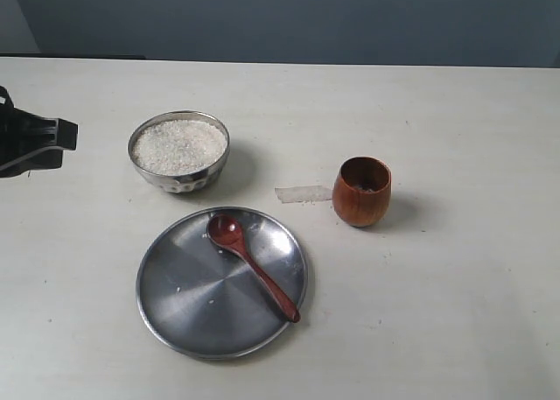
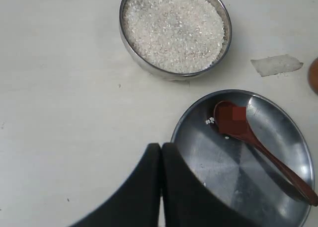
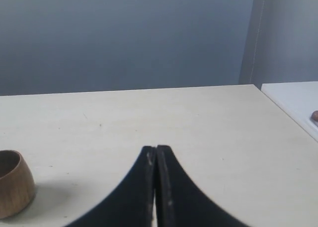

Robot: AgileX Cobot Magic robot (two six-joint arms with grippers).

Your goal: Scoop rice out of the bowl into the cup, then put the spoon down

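Observation:
The steel bowl point(image 1: 179, 151) point(image 2: 175, 32) stands left of centre, filled with white rice point(image 1: 178, 145) point(image 2: 174, 26). In front of it the reddish-brown spoon point(image 1: 251, 264) point(image 2: 258, 142) lies on the flat steel plate point(image 1: 188, 304) point(image 2: 218, 177), handle pointing toward the front right. The wooden cup point(image 1: 361, 191) point(image 3: 12, 189) stands upright to the right. My left gripper point(image 1: 39, 139) point(image 2: 161, 146) hovers at the far left, shut and empty. My right gripper point(image 3: 156, 148) is shut and empty too, and is out of the exterior view.
A strip of clear tape point(image 1: 303, 192) point(image 2: 277, 64) lies on the table between bowl and cup. A few stray grains point(image 2: 210, 121) sit on the plate. A white surface point(image 3: 298, 103) adjoins the table's right edge in the right wrist view.

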